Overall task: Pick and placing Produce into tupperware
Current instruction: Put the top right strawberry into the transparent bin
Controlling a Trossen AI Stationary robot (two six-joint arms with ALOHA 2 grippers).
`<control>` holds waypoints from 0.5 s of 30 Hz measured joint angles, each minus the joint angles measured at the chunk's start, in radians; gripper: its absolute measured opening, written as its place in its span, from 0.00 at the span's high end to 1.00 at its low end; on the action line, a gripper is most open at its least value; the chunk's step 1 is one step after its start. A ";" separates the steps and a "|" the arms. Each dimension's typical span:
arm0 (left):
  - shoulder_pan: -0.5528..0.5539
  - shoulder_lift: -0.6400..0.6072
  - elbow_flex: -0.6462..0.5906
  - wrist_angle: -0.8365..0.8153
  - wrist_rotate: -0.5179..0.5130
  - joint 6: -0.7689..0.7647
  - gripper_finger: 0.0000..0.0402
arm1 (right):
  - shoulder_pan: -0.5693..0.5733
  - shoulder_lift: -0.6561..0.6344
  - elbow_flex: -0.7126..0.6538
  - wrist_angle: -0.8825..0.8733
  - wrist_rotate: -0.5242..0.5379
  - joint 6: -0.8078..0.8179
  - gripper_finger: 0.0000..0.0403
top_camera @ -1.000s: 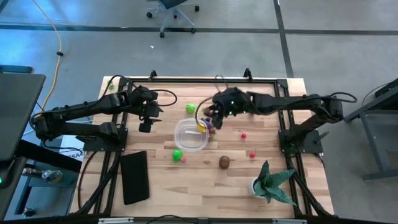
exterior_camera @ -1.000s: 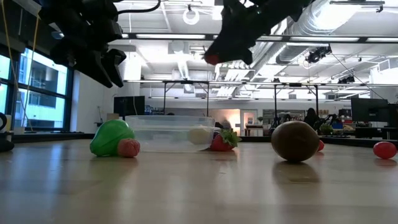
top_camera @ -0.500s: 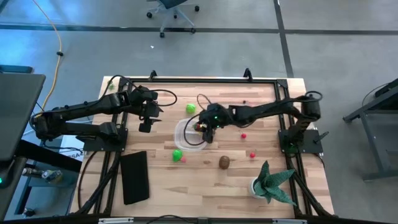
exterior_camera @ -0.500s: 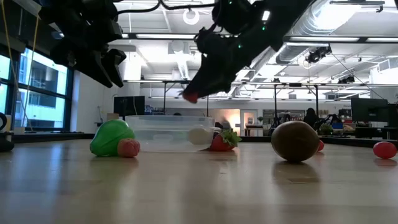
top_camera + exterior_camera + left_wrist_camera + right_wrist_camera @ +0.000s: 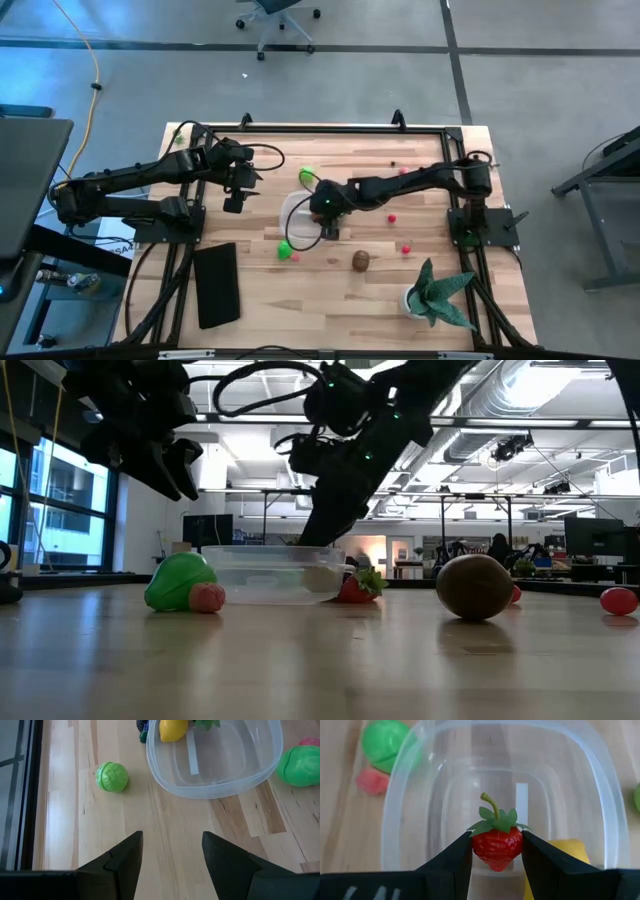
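Note:
My right gripper (image 5: 496,851) is shut on a red toy strawberry (image 5: 496,842) with a green leafy cap, right over the floor of the clear tub (image 5: 505,795). In the high view the right gripper (image 5: 322,222) is over the tub (image 5: 300,215); in the low view it reaches down to the tub's rim (image 5: 270,550). A yellow lemon (image 5: 555,860) lies by the tub's wall. A green fruit (image 5: 286,247) and a pink one (image 5: 296,257) lie by the tub's near side. My left gripper (image 5: 170,855) hangs open, left of the tub. My right gripper pinches the strawberry's red body (image 5: 479,845) between its two fingers (image 5: 452,862), one on either side. The fingers point down from above. The strawberry is lifted clear, with its green cap and stem (image 5: 492,810) pointing forward past the fingertips.
A green ball (image 5: 306,175) lies beyond the tub, a brown kiwi (image 5: 360,261) and small red pieces (image 5: 391,217) to its right. Another strawberry (image 5: 355,588) rests beside the tub. A potted plant (image 5: 435,295) stands near the right corner, a black slab (image 5: 217,285) near the left.
My right gripper has carried the strawberry from beside the tub's right side toward the table's left and near edge, and down, until it is over the tub's inside. My left arm has kept still.

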 joint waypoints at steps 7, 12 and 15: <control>0.000 0.000 0.000 0.000 0.000 0.000 0.52 | -0.002 0.090 0.123 -0.144 0.024 -0.034 0.65; 0.000 0.000 0.000 0.000 0.000 0.000 0.52 | -0.001 0.130 0.171 -0.203 0.028 -0.044 0.65; 0.000 0.000 0.000 0.000 0.000 0.000 0.52 | -0.001 0.128 0.175 -0.194 0.028 -0.044 0.65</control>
